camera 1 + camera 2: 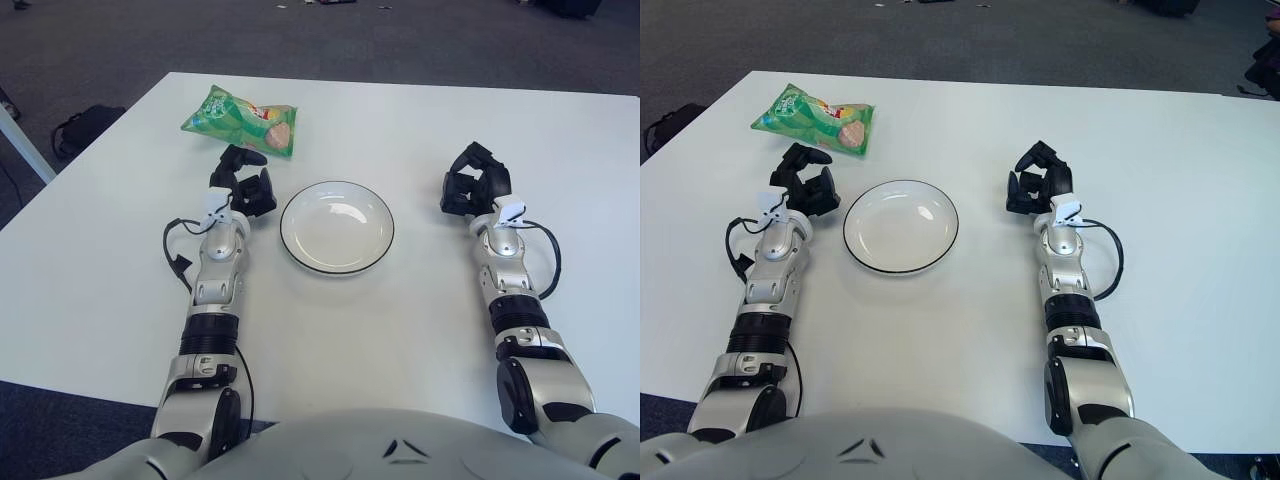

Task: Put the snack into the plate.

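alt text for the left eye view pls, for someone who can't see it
A green snack bag lies on a white table, beyond the robot's left hand, which holds nothing. An empty white plate sits between that hand and the right hand, which shows right of the plate.

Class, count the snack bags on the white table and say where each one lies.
1: the green snack bag lies at the table's far left, beyond the left hand, left of the empty plate. None appears hidden.
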